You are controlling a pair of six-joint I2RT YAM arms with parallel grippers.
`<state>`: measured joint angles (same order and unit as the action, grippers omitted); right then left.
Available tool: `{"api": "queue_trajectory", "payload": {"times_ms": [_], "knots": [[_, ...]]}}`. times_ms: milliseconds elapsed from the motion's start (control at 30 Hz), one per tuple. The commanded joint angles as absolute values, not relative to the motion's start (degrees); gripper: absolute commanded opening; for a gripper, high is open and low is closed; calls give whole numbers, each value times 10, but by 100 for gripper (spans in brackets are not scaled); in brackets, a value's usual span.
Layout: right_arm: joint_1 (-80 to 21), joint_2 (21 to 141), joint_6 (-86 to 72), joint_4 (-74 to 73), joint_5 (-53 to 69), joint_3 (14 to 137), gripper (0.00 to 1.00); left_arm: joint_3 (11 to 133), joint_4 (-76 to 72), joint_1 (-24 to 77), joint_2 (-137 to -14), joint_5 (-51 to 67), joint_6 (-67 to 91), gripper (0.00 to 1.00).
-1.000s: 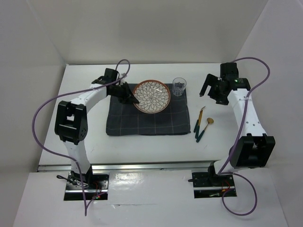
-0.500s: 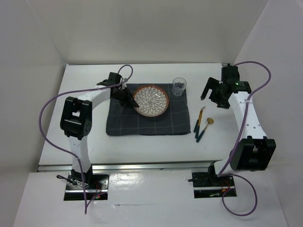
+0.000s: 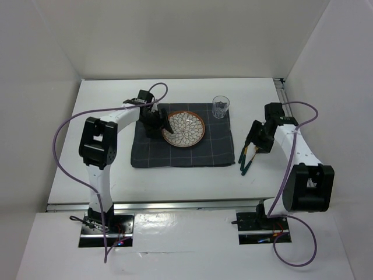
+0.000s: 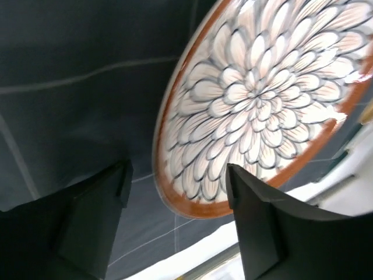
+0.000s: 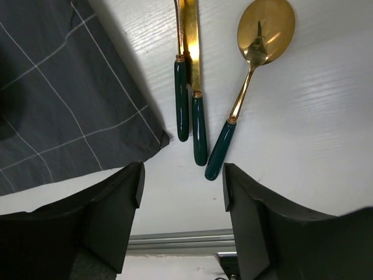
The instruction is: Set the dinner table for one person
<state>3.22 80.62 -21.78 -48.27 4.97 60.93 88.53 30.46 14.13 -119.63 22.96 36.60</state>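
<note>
While the overhead camera showed only that the left fingers (image 3: 152,124) sat at the plate's (image 3: 183,128) left edge, the left wrist camera gave the gap itself: both fingers (image 4: 93,227) stood well apart, with the near rim of the plate (image 4: 256,99) running between them. One fingertip overlapped the rim; whether it touched I could not tell, and nothing was pinched. Beyond the fingertips the flower-patterned plate lay on the dark checked cloth (image 4: 70,87).

From above, a glass (image 3: 221,107) stood on the cloth's (image 3: 175,154) far right corner, well beyond both pairs of fingers — neither wrist camera caught it.

Overhead, the right fingers (image 3: 252,143) covered most of the cutlery, leaving only the green handles and some of the gold necks in sight. Seen from the right wrist, those fingers (image 5: 111,221) were spread wide and held nothing. Just ahead of them lay a gold knife (image 5: 195,76) and a slim third piece (image 5: 182,105) touching side by side, its head out of frame, with a spoon (image 5: 256,46) angled beside them.

All three rested on the bare white tabletop (image 5: 303,146), the cloth's corner (image 5: 52,87) ahead of the left-hand finger. Overhead, the tabletop (image 3: 175,181) carried everything, a metal rail (image 3: 175,207) along its near edge.
</note>
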Motion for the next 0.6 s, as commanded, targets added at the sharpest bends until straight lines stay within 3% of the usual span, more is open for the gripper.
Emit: {"api": "queue_trajectory", "payload": {"times_ms": [0,167,233,567], "knots": [[19,811,-232,-433,55,605,63,905,369,146,-1152,174,334,89],[-2,855,-248,-420,49,611,50,931,413,152,-1102,136,316,95],[-7,876,-263,-414,42,611,38,951,440,152,-1074,120,311,95],[-12,968,-274,-379,2,635,38,963,473,152,-973,91,301,93]]}}
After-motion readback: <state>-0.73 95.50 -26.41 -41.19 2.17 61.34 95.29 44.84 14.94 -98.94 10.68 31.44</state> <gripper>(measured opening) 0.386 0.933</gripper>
